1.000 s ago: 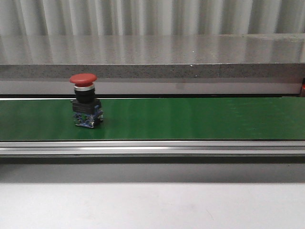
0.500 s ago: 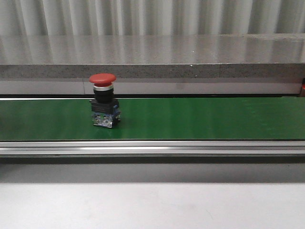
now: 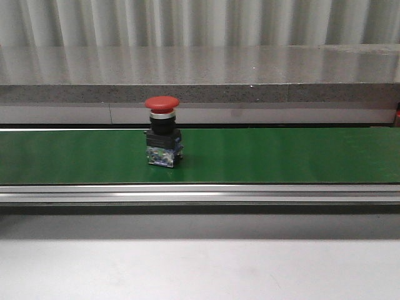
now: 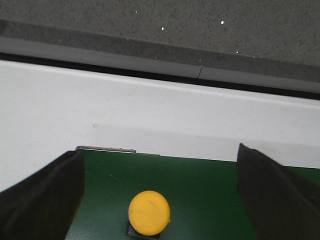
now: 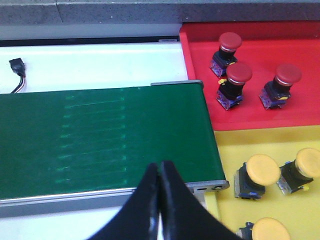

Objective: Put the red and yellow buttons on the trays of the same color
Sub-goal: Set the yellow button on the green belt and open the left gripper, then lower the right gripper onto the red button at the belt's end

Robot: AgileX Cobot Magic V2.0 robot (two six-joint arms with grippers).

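Left gripper (image 4: 159,200) stands wide, its two dark fingers (image 4: 42,200) at the outer sides of the wrist view with open green belt (image 4: 200,190) between them; a yellow button (image 4: 149,212) sits upright on that belt in the gap, touching neither finger, near the belt's metal end edge (image 4: 105,149), beyond which lies a bare white surface (image 4: 150,110) and then a grey speckled ledge (image 4: 175,25). Front view, left to right — the green conveyor belt (image 3: 281,155) spans the full width, bounded on the near side by an aluminium rail (image 3: 200,194); a red button (image 3: 163,131) stands upright left of centre, its mushroom cap uppermost, with clear belt on both sides, more of it to the right. Right gripper (image 5: 160,200) is closed, its fingertips pressed together with nothing between them, above the near belt edge close to the belt's end roller (image 5: 205,186); past that end lie two trays, touching along one edge: a red tray (image 5: 200,75) holding three red buttons (image 5: 235,85) and a yellow tray (image 5: 230,150) holding yellow buttons (image 5: 257,175) — at least three, some cut off by the frame; open floor remains in both trays.
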